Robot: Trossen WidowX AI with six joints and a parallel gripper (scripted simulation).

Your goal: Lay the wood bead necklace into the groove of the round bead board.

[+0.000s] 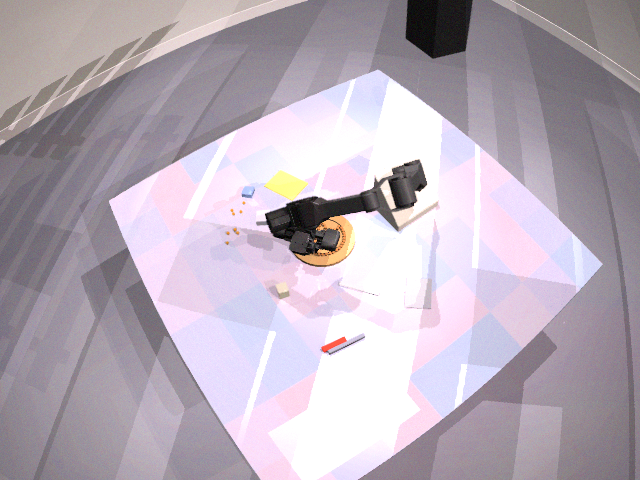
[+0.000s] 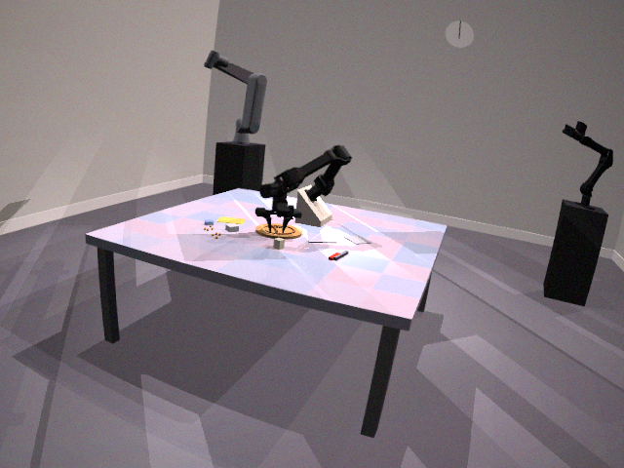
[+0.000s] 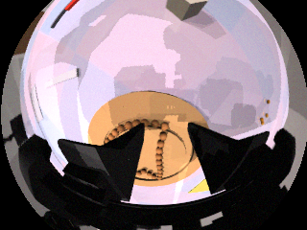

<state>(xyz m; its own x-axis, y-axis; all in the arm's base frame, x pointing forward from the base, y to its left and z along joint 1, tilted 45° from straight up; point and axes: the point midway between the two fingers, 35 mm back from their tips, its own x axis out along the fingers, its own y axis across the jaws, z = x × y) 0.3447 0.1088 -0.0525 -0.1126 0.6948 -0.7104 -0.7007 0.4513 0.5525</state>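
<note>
From the top, with the round board (image 1: 350,245) (image 2: 297,232) (image 3: 106,115) as landmark: yellow sheet (image 1: 285,184) (image 2: 231,220) (image 3: 199,187) and blue block (image 1: 248,192) (image 2: 209,222) near it, on the bench (image 1: 232,361) (image 2: 242,272) (image 3: 144,48); red marker (image 1: 333,344) (image 2: 334,255) (image 3: 72,4) well apart.

From the exterior, tool (image 1: 315,241) (image 2: 277,229) (image 3: 167,126) above the board, 2 fingertips spread; tan block (image 1: 282,290) (image 2: 279,244) (image 3: 186,7) near its rim.

From the wrist, tool released, holding 0 beads; wood bead necklace (image 1: 343,238) (image 2: 290,230) (image 3: 160,150) on the board, 1 curved stretch along the groove (image 3: 192,153), 1 straight stretch across the middle, off the groove.
</note>
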